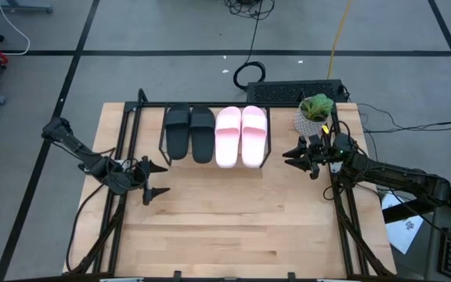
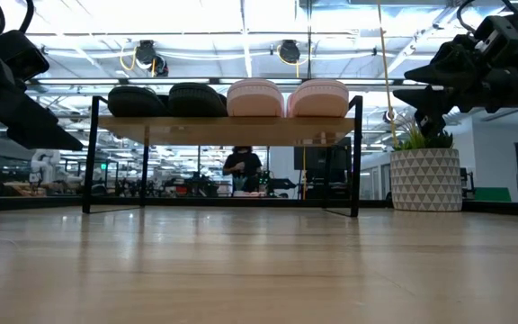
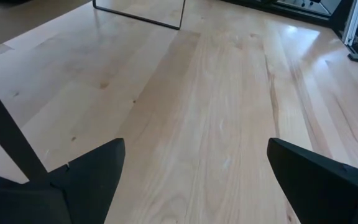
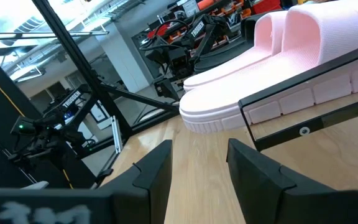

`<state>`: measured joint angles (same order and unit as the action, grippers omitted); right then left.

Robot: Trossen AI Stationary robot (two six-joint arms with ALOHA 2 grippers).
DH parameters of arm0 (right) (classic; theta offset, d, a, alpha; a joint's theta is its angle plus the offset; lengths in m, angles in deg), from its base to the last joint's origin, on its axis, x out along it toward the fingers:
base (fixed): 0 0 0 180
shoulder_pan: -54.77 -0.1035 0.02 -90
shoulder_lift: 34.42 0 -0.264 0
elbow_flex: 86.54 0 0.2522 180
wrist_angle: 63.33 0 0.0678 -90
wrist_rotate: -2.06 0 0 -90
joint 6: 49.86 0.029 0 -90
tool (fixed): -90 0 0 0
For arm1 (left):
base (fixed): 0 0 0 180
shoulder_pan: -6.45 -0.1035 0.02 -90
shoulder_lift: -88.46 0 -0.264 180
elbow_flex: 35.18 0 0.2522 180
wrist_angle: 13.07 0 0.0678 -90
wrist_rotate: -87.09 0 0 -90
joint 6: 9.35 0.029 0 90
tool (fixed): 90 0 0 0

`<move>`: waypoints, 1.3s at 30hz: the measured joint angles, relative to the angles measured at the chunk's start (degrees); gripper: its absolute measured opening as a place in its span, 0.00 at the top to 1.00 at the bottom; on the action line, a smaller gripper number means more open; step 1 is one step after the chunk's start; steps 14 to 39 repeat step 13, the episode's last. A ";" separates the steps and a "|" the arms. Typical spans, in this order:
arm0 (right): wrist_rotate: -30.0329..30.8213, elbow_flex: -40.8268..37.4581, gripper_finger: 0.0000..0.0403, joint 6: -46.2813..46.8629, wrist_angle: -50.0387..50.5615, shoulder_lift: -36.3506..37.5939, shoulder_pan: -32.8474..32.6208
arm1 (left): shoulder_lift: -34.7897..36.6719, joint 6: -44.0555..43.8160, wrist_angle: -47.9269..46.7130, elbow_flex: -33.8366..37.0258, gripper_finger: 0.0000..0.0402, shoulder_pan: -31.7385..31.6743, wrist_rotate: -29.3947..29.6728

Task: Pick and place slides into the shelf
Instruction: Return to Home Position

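All the slides rest sole-down on the shelf's [image 1: 214, 157] wood top at the table's far middle. The black pair [image 1: 189, 131] is on the left and the pink pair [image 1: 241, 135] on the right. In the low view they sit in a row, black [image 2: 165, 100] and pink [image 2: 286, 97], on the plank [image 2: 223, 129]. My left gripper [image 1: 156, 178] is open over bare table, left of and nearer than the shelf. My right gripper [image 1: 290, 153] is open and raised just right of the shelf. Its wrist view shows the pink slides [image 4: 272, 68] ahead.
A potted plant [image 1: 315, 113] stands on the table's far right, close behind my right gripper. A black keyboard [image 1: 296, 92] lies beyond the far edge. Black frame rails [image 1: 124, 141] run along the table's left and right sides. Bare wood [image 1: 233, 219] lies between the shelf and the near edge.
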<state>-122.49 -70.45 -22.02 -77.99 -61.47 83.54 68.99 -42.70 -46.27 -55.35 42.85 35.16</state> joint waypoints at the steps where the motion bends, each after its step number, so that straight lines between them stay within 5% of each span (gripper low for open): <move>1: 0.01 0.01 0.64 0.00 0.00 0.00 0.00 | -0.01 0.07 0.01 0.00 0.02 0.00 0.00; 39: -0.01 0.01 0.64 0.00 0.00 -0.01 0.01 | 0.00 0.06 -0.01 0.00 0.02 0.00 0.00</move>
